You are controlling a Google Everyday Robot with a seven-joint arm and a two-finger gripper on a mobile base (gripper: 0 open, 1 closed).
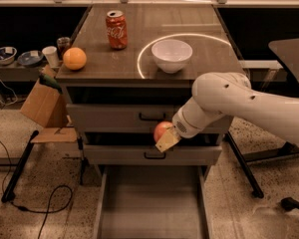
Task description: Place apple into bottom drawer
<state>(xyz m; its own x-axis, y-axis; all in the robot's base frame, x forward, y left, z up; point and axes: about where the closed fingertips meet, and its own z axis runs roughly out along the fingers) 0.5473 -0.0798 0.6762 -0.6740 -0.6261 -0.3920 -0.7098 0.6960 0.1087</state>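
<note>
The red apple (161, 130) is held in my gripper (165, 136), in front of the middle drawer (114, 155), above the back of the open bottom drawer (149, 208). The gripper is shut on the apple; a tan finger (166, 140) shows below it. The white arm (239, 103) reaches in from the right. The bottom drawer is pulled out, a long grey tray with a bare flat floor.
On the cabinet top stand a red soda can (116, 30), a white bowl (172, 55) and an orange (74, 59). The top drawer (104, 116) is closed. A cardboard box (44, 106) and cables (45, 203) are at the left; chair legs (244, 168) at the right.
</note>
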